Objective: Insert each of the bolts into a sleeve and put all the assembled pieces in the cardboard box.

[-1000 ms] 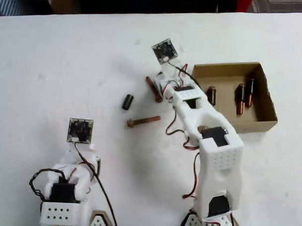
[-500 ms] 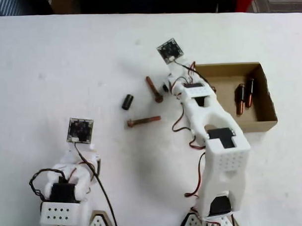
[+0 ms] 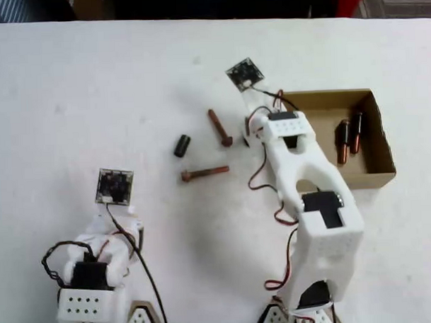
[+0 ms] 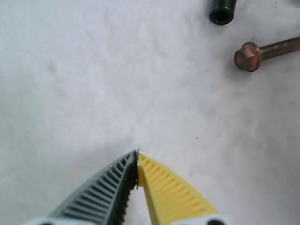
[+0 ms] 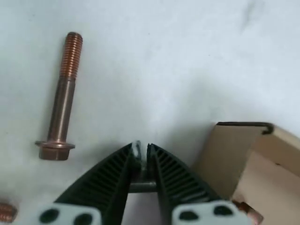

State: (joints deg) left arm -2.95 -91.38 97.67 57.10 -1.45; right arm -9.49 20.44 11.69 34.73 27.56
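Observation:
Two copper bolts lie loose on the white table: one slanted (image 3: 219,127) (image 5: 60,101), one lying flat (image 3: 205,173) (image 4: 262,51). A black sleeve (image 3: 182,145) (image 4: 221,10) rests between them. The cardboard box (image 3: 381,138) (image 5: 234,150) holds three assembled pieces (image 3: 348,137); my right arm covers its left part. Between the slanted bolt's head and the box's left wall, my right gripper (image 5: 141,150) (image 3: 247,132) is shut on another black sleeve. My left gripper (image 4: 137,154) is shut over bare table, short of the sleeve and the flat bolt's head.
My left arm (image 3: 88,279) sits folded at the near left edge. The table's far edge runs along the back, with dark clutter behind it. Open white surface spreads to the left and far side of the bolts.
My right arm has swung to the right, away from the slanted bolt and closer to the box, now covering the piece at the box's left end. The left arm has not moved.

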